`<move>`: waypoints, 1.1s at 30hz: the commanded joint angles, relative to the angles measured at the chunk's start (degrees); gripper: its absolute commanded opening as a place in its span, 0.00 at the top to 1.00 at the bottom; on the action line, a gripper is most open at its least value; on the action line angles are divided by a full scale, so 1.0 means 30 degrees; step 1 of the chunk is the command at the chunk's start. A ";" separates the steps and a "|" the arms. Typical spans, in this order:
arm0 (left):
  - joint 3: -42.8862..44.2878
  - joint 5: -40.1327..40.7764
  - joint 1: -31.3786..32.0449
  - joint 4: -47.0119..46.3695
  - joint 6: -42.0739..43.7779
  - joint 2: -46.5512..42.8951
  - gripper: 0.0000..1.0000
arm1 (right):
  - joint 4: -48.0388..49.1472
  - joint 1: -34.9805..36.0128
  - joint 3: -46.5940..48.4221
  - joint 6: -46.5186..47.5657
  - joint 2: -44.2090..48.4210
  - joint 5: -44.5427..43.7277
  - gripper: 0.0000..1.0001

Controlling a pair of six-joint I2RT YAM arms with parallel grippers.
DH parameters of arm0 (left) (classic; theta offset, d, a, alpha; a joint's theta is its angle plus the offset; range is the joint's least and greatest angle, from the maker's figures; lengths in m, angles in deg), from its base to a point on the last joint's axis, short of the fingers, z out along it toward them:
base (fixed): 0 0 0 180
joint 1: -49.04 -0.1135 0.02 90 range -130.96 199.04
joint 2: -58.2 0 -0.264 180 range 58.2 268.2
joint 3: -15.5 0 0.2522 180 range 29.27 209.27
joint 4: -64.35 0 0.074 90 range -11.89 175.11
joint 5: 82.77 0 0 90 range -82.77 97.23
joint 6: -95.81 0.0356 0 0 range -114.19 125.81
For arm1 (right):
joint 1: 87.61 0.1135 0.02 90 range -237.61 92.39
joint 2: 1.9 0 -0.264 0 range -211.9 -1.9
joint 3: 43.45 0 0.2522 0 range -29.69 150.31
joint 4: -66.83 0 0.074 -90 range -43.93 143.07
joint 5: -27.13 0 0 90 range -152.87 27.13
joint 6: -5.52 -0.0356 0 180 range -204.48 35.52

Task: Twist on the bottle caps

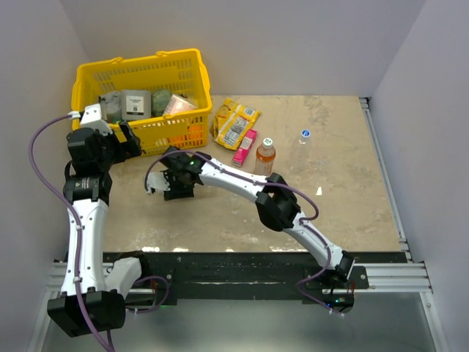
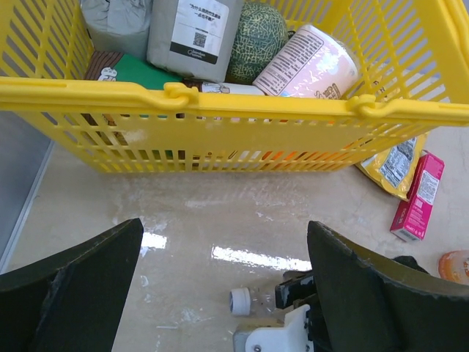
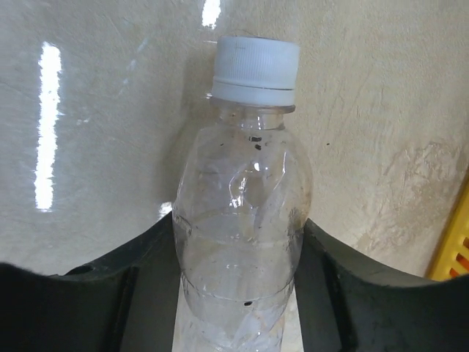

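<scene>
While the right arm reaches across to the left half of the table (image 1: pixel 344 191), the right end effector (image 3: pixel 238 249) is closed around a clear bottle (image 3: pixel 242 213), its dark fingers (image 3: pixel 110 293) pressed against both sides of the body. A white cap (image 3: pixel 256 70) sits on the neck of this bottle, which points away from the wrist. The bottle is colourless and dented, and it seems to lie on its side; whether it rests fully on the table I cannot tell. From the top view this grip is just in front of the yellow basket (image 2: pixel 220 103), near its right corner.

The left end effector (image 2: pixel 225 235) hangs with its fingers spread wide and nothing between them, facing the near wall of the basket. The basket holds several packets and a green netted melon.

An orange bottle (image 1: pixel 264 158) stands upright near the middle of the table, a pale cap (image 1: pixel 267 141) on top. A second clear bottle (image 1: pixel 304 147) stands to its right, apart from it, with a blue cap (image 1: pixel 305 134). A pink box (image 1: pixel 245 147) lies just left of the orange bottle, and a yellow packet (image 1: pixel 234 123) lies beside the box, between it and the basket.
</scene>
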 commanded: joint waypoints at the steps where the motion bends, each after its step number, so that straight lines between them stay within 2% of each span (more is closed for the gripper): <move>1: 0.0210 -0.0731 -0.0067 -0.1129 -0.0254 0.0406 0.00 | 0.3426 -0.0730 -0.1852 -0.4311 0.6091 0.3287 0.56; 2: 0.0240 -0.0848 -0.0095 -0.1537 -0.0196 0.0581 0.00 | 0.4392 -0.1516 -0.3658 -0.5394 0.7206 0.4164 0.58; 3: 0.0240 -0.0936 -0.0067 -0.1715 -0.0195 0.0699 0.00 | 0.5707 -0.1901 -0.4401 -0.7174 0.9306 0.4898 0.60; 5: 0.0269 -0.1983 -0.0095 -0.2385 0.0096 0.1108 0.01 | 0.6711 -0.3185 -0.5575 -0.8941 1.0989 0.6921 0.66; 7: 0.0095 -0.3883 -0.0066 -0.3002 0.0564 0.1344 0.02 | 0.8497 -0.4156 -0.7245 -1.1696 1.3655 0.7685 0.74; 9: -0.0140 -0.4772 0.0283 -0.4232 0.0917 0.1607 0.00 | 1.0162 -0.5854 -0.8564 -1.3481 1.5441 0.7689 0.76; 12: -0.0288 -0.4396 0.2475 -0.5318 0.2231 0.2017 0.00 | 1.2359 -0.8051 -1.0992 -1.3610 1.9074 0.5761 0.93; 13: -0.0055 -0.4017 0.3266 -0.5436 0.3136 0.2192 0.00 | 1.3096 -0.8550 -1.1899 -1.3405 2.1229 0.5204 1.00; 14: 0.0063 -0.4245 0.4144 -0.5756 0.3261 0.2571 0.00 | 1.3944 -0.9454 -1.4142 -1.3171 2.2295 0.3342 1.00; 16: 0.0471 -0.5064 0.4357 -0.6285 0.2942 0.3100 0.00 | 1.7046 -1.0076 -1.6875 -1.1915 2.4668 0.1400 1.00; 17: 0.0706 -0.5445 0.4503 -0.6374 0.2882 0.3885 0.00 | 1.8131 -1.0485 -1.9557 -1.1358 2.6738 -0.0031 1.00; 18: 0.1028 -0.5507 0.4562 -0.6346 0.2910 0.4357 0.00 | 2.0172 -1.0692 -2.0802 -1.0802 2.7571 -0.1119 1.00; 20: 0.2344 -0.5043 0.4853 -0.5793 0.3348 0.5851 0.00 | 2.2205 -1.1624 -2.4220 -1.1000 2.9675 -0.2615 1.00; 22: 0.3718 -0.4484 0.5089 -0.5439 0.3845 0.6672 0.00 | 2.4025 -1.2622 -2.6050 -1.1554 3.0621 -0.3296 1.00; 26: 0.5306 -0.3315 0.6054 -0.4940 0.5749 0.8432 0.00 | 2.6691 -1.6656 -3.0761 -1.3722 3.1913 -0.2655 1.00; 33: 0.5690 -0.2051 0.6203 -0.4939 0.6455 0.9781 0.00 | 3.1724 -2.0944 -3.4435 -1.5747 3.0863 -0.1950 1.00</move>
